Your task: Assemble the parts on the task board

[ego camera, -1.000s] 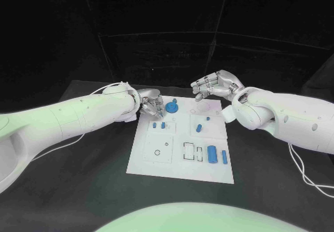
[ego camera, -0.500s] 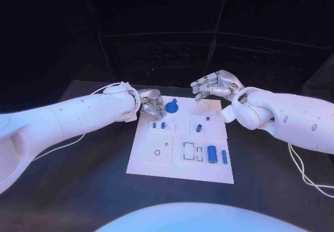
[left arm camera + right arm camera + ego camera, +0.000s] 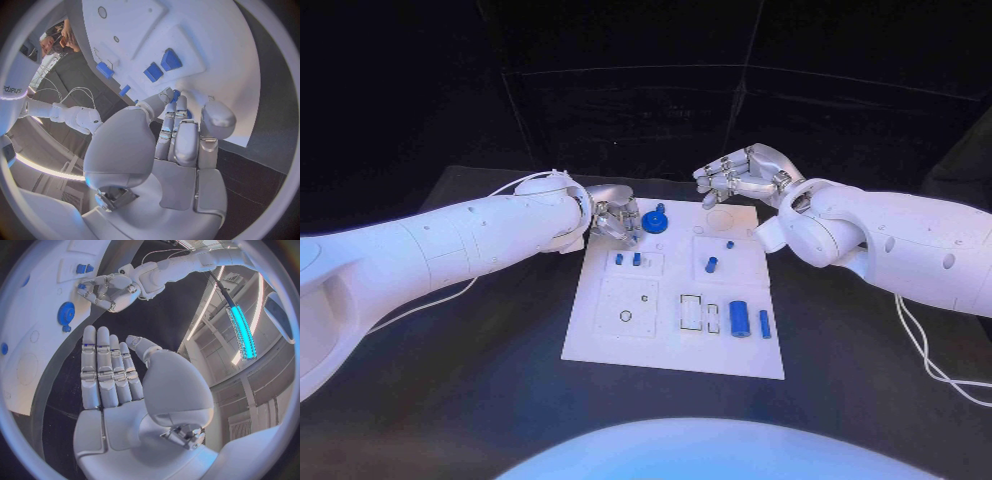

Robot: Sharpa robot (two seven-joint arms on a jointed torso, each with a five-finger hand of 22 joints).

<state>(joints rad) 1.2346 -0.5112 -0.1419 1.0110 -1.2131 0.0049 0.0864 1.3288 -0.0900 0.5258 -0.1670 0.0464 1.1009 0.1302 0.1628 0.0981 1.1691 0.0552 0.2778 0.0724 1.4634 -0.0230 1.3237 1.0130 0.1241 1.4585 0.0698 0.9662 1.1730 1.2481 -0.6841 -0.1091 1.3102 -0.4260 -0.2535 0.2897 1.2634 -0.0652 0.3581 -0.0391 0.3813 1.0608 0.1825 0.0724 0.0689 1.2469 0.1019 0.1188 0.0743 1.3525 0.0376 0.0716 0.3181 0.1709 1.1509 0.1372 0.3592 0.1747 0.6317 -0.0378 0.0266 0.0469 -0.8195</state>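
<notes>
Both hands hold their earlier positions. Left hand (image 3: 612,222), fingers curled around a small blue part, sits at the task board's (image 3: 672,345) far left corner beside the blue gear part (image 3: 656,220). Right hand (image 3: 747,174) hovers open beyond the far edge.

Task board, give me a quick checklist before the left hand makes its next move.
1. Task board flat on the table: ok.
2. Left hand over the board's far left corner, beside the blue gear: ok.
3. Left fingers holding a part: ok.
4. Right hand open, off the board's far edge: ok.
5. Blue cylinders lying near the right edge, untouched: ok.
</notes>
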